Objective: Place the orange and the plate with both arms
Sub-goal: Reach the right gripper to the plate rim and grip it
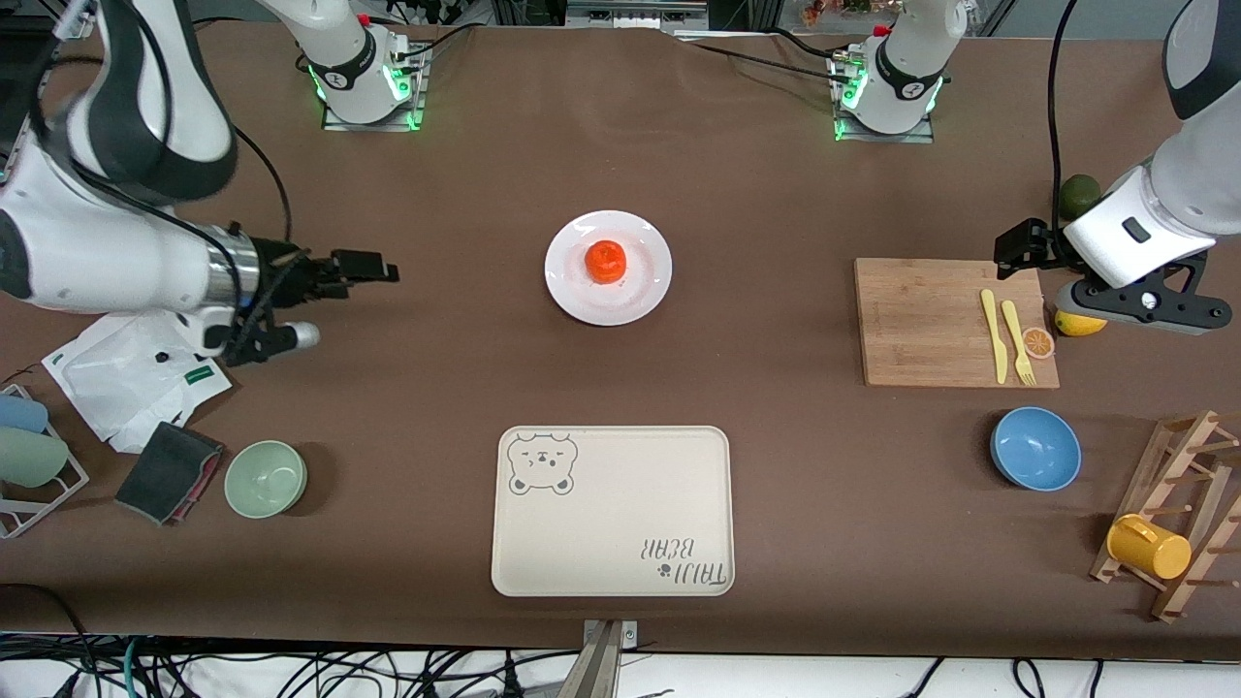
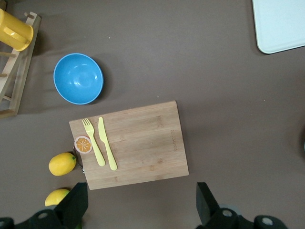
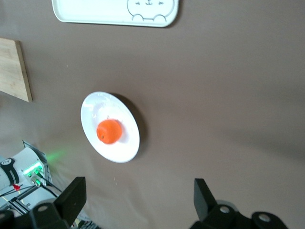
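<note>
The orange [image 1: 606, 260] sits in the middle of the round white plate [image 1: 643, 291] at the table's centre, and the right wrist view shows the orange [image 3: 108, 131] and plate [image 3: 125, 149] too. My right gripper [image 1: 357, 273] hovers open and empty toward the right arm's end of the table, well apart from the plate; its fingers [image 3: 71, 195] frame bare cloth. My left gripper [image 1: 1020, 246] hangs open and empty over the far edge of the cutting board [image 1: 921, 320], with its fingers [image 2: 208, 202] spread wide over bare cloth.
A beige bear-printed tray [image 1: 611, 509] lies nearer the camera than the plate. The board carries a yellow knife and fork [image 1: 1016, 339] and an orange slice [image 1: 1037, 341], with a lemon [image 1: 1079, 325] beside it. A blue bowl [image 1: 1035, 448], a green bowl [image 1: 265, 478], a mug rack [image 1: 1163, 523] and a paper bag [image 1: 126, 373] stand near the ends.
</note>
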`<move>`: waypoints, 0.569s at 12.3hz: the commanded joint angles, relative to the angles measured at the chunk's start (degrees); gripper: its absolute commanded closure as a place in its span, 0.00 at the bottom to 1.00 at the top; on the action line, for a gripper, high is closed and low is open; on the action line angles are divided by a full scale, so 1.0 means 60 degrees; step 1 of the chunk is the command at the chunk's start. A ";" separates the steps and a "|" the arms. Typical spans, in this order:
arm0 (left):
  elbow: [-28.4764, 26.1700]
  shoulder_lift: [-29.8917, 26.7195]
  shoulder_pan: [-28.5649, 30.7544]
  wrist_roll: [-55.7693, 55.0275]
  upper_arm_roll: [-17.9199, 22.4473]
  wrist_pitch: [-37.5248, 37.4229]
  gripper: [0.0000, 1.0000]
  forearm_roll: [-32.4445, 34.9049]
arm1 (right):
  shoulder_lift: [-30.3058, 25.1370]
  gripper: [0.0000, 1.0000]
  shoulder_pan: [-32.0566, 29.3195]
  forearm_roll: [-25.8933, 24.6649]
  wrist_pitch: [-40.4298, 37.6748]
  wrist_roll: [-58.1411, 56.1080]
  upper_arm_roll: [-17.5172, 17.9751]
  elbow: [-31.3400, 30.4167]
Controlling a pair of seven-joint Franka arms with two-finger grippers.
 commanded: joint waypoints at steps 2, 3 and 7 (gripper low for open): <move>0.0294 -0.0006 -0.0133 0.0715 -0.0241 -0.0132 0.00 0.0649 | -0.0262 0.00 -0.0015 0.1695 0.1666 -0.1323 0.0219 -0.1992; 0.0308 0.0009 -0.0119 0.1082 -0.0169 -0.0089 0.00 0.0578 | -0.0175 0.00 -0.0044 0.1859 0.2003 -0.1470 0.0350 -0.2257; 0.0149 -0.0079 -0.0861 0.1042 0.1100 -0.0016 0.00 -0.0153 | -0.0116 0.00 -0.0045 0.3893 0.3292 -0.3401 0.0614 -0.3824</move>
